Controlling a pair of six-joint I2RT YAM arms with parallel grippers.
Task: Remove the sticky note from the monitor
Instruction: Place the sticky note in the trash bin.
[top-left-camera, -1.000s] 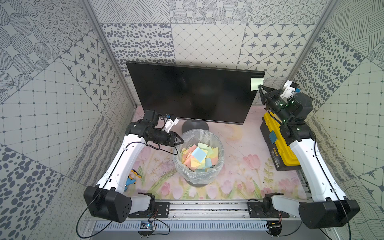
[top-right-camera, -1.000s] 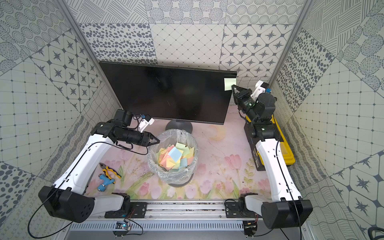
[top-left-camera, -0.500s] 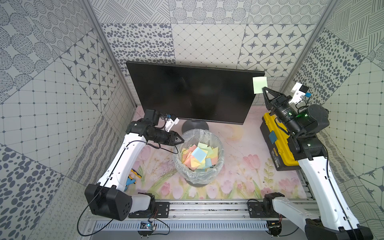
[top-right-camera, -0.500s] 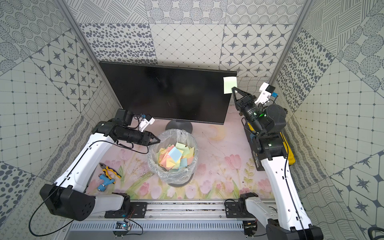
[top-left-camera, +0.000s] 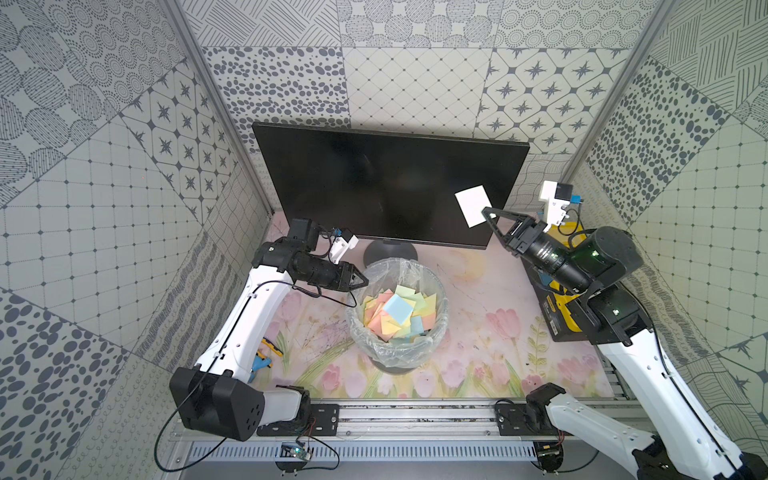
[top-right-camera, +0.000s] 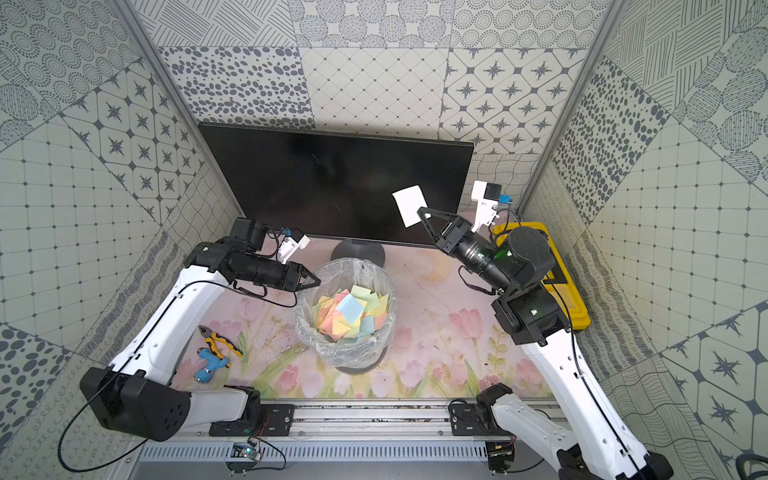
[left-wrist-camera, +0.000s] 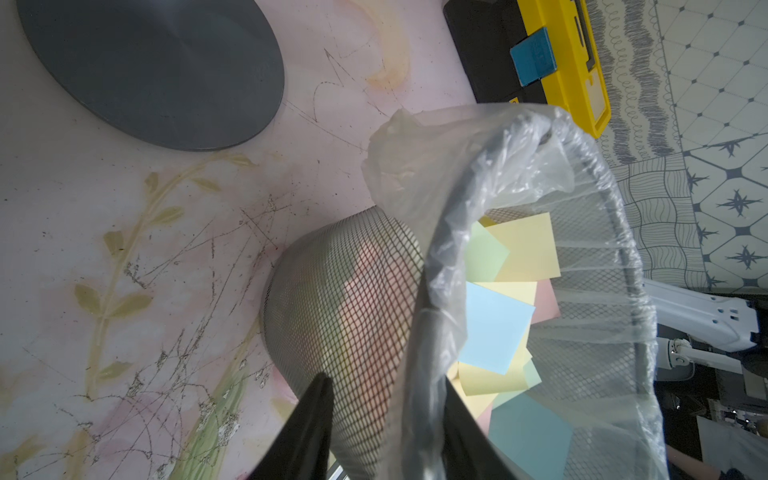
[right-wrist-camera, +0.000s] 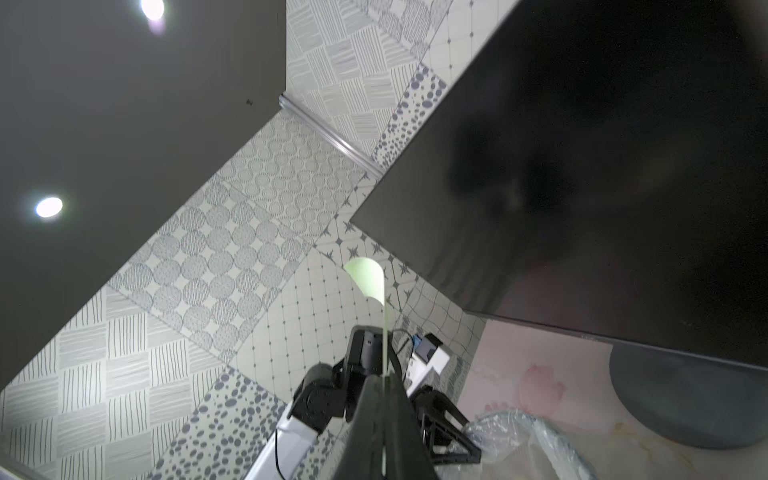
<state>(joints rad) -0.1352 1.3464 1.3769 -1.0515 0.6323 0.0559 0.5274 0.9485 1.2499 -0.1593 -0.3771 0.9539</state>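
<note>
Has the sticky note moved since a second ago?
Yes. The sticky note, pinched by the right gripper, has come off the monitor's corner, downward and toward its middle.

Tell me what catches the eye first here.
A pale sticky note is pinched in the right fingers, held clear of the dark monitor. At the table's middle, a bag-lined mesh wastebasket holds colourful notes, with the left fingers closed on its rim.

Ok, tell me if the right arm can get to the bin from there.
Probably yes. The right gripper, shut on the note, hangs before the monitor with nothing between it and the open-topped bin. The left gripper grips only the left rim.
</note>
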